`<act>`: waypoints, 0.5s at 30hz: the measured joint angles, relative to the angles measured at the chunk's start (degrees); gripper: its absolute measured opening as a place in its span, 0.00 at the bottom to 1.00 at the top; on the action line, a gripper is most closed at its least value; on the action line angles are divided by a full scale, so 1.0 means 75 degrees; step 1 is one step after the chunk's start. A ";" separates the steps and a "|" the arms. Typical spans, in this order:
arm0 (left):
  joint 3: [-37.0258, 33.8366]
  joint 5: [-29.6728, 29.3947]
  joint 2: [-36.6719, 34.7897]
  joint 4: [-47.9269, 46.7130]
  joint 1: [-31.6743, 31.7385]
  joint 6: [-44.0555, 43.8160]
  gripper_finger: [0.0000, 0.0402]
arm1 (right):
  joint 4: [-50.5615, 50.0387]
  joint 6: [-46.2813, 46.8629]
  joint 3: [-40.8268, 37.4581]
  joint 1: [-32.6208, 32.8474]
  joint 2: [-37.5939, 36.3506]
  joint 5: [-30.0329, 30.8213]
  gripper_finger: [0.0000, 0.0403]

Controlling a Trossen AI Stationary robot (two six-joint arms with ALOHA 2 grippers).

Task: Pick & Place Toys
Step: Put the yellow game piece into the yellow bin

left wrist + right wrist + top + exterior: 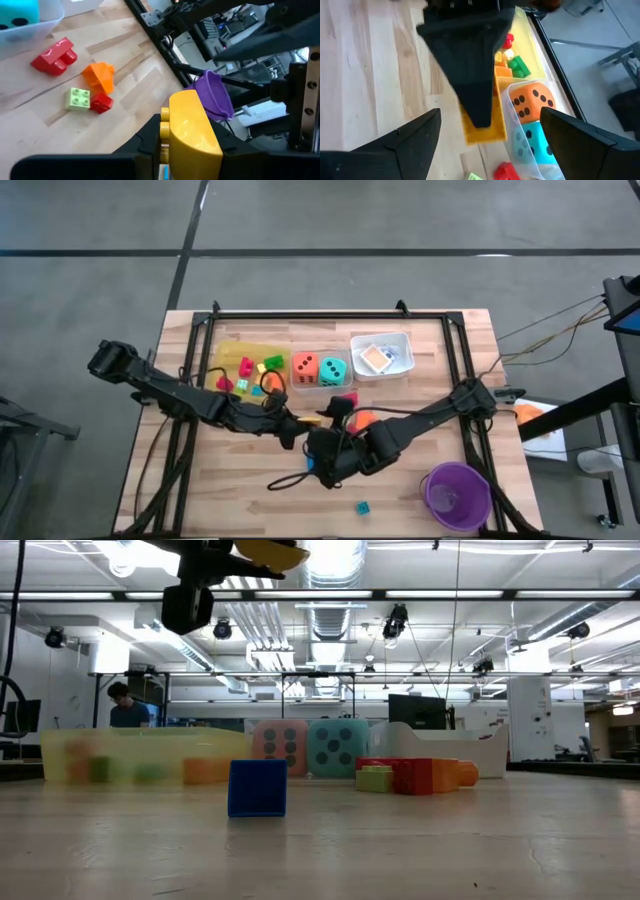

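Pinching a yellow block [192, 135] above mid-tabletop [240, 470], the left gripper [292, 427] looks ready to carry it, probably to the yellow tray [228, 352]; the right gripper [490, 145] faces it, fingers spread wide.

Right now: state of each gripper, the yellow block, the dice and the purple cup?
left gripper: shut on yellow block
yellow block: held above the table
right gripper: open, holding nothing
orange die: in the clear tray
teal die: in the clear tray, beside the orange die
purple cup: upright
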 joint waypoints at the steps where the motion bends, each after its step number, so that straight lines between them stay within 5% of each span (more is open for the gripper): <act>1: 0.0000 0.0000 -0.0088 -0.0146 0.0017 0.0022 0.20 | -0.0045 0.0060 0.0011 0.0000 -0.0018 0.0013 0.84; 9: 0.0000 -0.0177 -0.1105 -0.1724 0.0501 0.0467 0.20 | -0.0931 0.1925 0.0082 0.0136 -0.0045 0.0626 0.84; 15: 0.0006 -0.0180 -0.1906 -0.3705 0.1629 0.1121 0.20 | -0.1861 0.2936 -0.0150 0.0369 -0.0051 0.0738 0.84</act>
